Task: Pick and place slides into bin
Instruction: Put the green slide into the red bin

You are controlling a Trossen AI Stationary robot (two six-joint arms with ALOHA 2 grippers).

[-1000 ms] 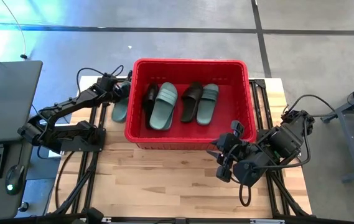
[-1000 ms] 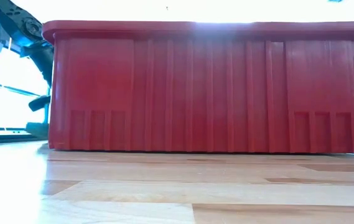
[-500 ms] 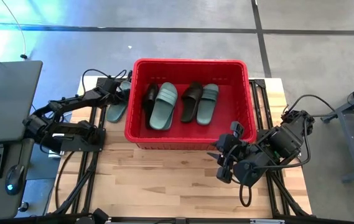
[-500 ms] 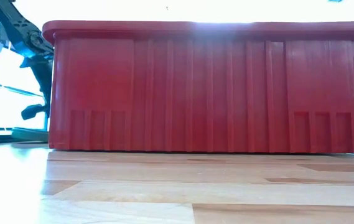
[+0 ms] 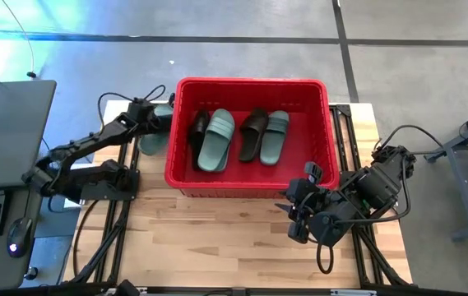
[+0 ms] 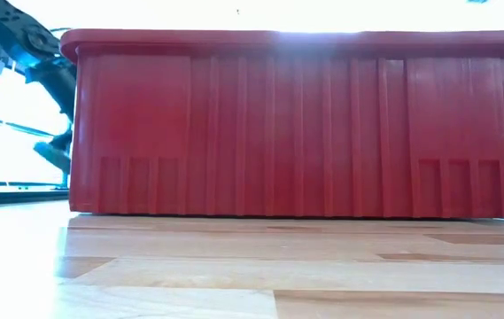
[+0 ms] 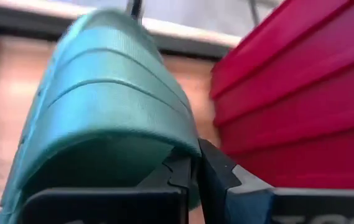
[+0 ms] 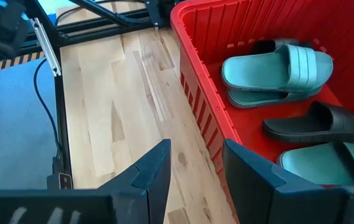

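The red bin (image 5: 250, 82) stands at the table's far middle and holds three green slides (image 5: 217, 140) (image 5: 275, 136) and two black slides (image 5: 198, 136) (image 5: 254, 134), one green slide lying on top of another. Another green slide (image 5: 152, 141) is just outside the bin's left wall, and my left gripper (image 5: 158, 123) is shut on it. It also shows as a tilted dark shape (image 6: 55, 156) in the low view. My right gripper (image 5: 294, 220) hovers open above the table's near right, in front of the bin, with nothing between its fingers (image 8: 158, 168). My left gripper pinches the green slide's wide strap at its side edge (image 7: 189, 149), the side next to the bin, between its two fingers (image 7: 217, 177). One finger reaches under the strap, the other lies outside it. The slide hangs tilted, lifted off the table.
Bare wooden table (image 5: 217, 238) lies in front of the bin. The bin's left wall (image 7: 288, 93) stands close beside the held slide. Black frame rails and cables run along both sides of the table, and a desk with a keyboard stands beyond its left edge.
My left gripper has dipped down onto the green slide left of the bin, shut on its strap, rolled a little and come back up. The slide, flat on the table a second ago, now hangs tilted above it.
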